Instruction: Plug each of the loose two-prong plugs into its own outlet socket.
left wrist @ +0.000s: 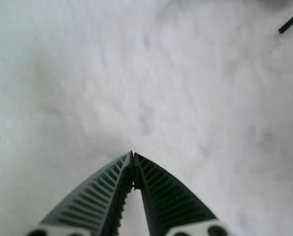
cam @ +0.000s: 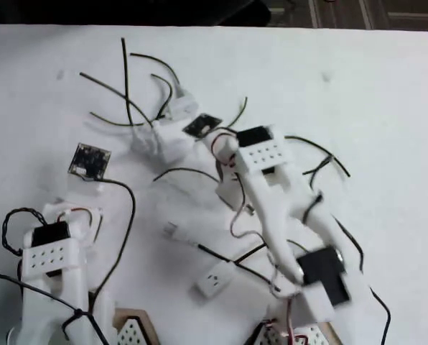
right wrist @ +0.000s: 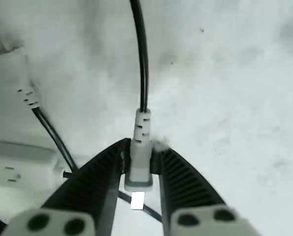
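Right hand [right wrist: 139, 147] is clamped on a white two-prong plug [right wrist: 138, 164], its black cord trailing off ahead. A white outlet socket [right wrist: 16, 172] sits just beside it with slots bare, so I'd call that plug picked up, not yet seated. A second plug [cam: 172, 230] lies loose near an unfilled socket block [cam: 215, 280]. Left hand [left wrist: 132, 157] is closed on nothing, low over bare surface. White tabletop [cam: 386, 86], black cords [cam: 128, 79] tangled across it, dark room beyond the far edge.
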